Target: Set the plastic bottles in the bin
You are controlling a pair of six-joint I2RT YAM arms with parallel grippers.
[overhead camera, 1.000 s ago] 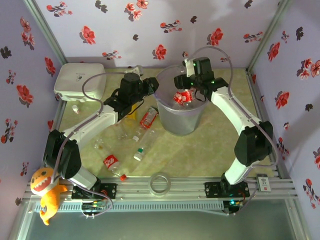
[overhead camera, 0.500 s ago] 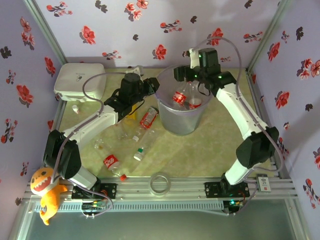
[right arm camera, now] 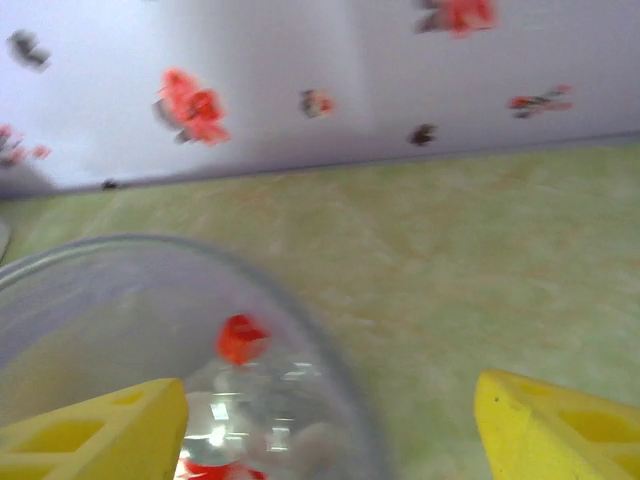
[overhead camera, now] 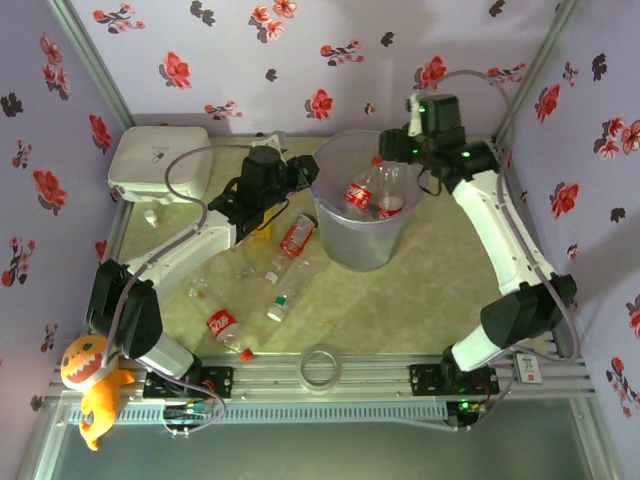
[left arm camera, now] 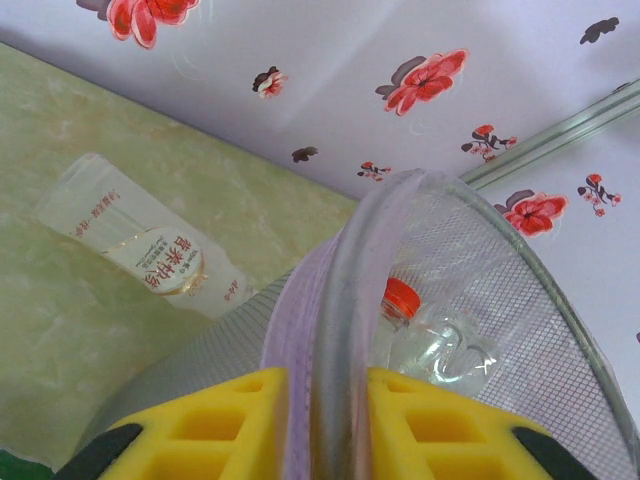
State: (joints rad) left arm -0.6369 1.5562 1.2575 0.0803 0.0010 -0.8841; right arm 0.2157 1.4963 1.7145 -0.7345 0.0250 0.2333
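The bin [overhead camera: 352,240] stands mid-table, and my left gripper [overhead camera: 302,180] is shut on its near-left rim [left arm camera: 350,270]; both yellow fingers [left arm camera: 210,425] press the wall between them. Two red-labelled bottles [overhead camera: 360,194] stand inside, one red cap [left arm camera: 402,297] showing through the wall. My right gripper [overhead camera: 405,148] hangs open above the bin's far-right rim [right arm camera: 300,320], nothing between its fingers [right arm camera: 100,430]. Several bottles lie left of the bin: a red-labelled one [overhead camera: 297,235], clear ones [overhead camera: 283,270], a green-capped one [overhead camera: 282,301] and a red-capped one [overhead camera: 224,327]. A clear bottle [left arm camera: 150,255] lies behind the bin.
A white rounded box [overhead camera: 160,160] sits at the back left. A clear tape ring [overhead camera: 321,365] lies near the front rail, and a plush toy [overhead camera: 88,385] hangs at the front left. Flowered walls close in the back and both sides.
The right gripper, earlier low over the bin with a red-labelled bottle, has risen and drawn back to the right; that bottle now rests inside the bin. The left arm has not moved.
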